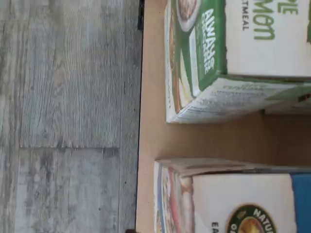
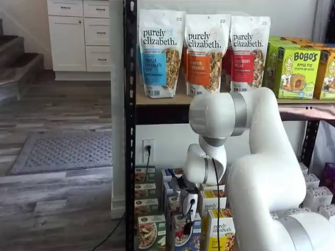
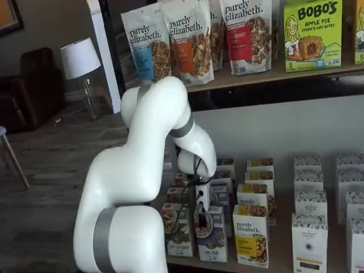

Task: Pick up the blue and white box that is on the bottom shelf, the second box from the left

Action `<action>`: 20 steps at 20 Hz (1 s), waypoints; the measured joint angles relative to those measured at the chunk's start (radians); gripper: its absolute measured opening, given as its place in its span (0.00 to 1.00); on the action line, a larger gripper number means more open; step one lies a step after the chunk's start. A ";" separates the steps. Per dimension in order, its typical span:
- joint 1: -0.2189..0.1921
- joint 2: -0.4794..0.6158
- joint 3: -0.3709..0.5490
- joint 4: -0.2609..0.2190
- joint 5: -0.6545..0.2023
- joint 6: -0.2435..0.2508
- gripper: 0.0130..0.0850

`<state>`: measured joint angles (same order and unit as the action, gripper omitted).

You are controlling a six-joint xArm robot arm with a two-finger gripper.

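Blue and white box (image 3: 211,242) stands at the front of the bottom shelf (image 3: 278,263), green-and-white carton (image 3: 177,230) just beside it, yellow carton (image 3: 251,236) on the other side. Gripper (image 3: 200,218) is lowered beside the box, released, holding nothing. Risk: neighbours sit close, so a finger could clip or topple one, or pinch the wrong carton

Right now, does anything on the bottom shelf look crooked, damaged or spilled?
Only one small thing: in the wrist view the top flap of the blue and white box sits slightly lifted at one corner. The rows on the bottom shelf stand upright and straight, with nothing spilled.
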<state>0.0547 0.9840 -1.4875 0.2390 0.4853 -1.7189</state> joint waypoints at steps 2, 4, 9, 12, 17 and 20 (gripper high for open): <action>0.000 -0.001 0.006 0.003 -0.011 -0.004 1.00; -0.001 -0.002 0.010 0.008 -0.017 -0.010 1.00; -0.003 -0.006 0.021 0.027 -0.030 -0.029 1.00; -0.005 -0.010 0.023 0.045 -0.026 -0.046 0.94; -0.007 -0.018 0.034 0.051 -0.024 -0.054 0.78; -0.009 -0.024 0.041 0.044 -0.028 -0.050 0.78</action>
<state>0.0462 0.9600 -1.4461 0.2830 0.4570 -1.7686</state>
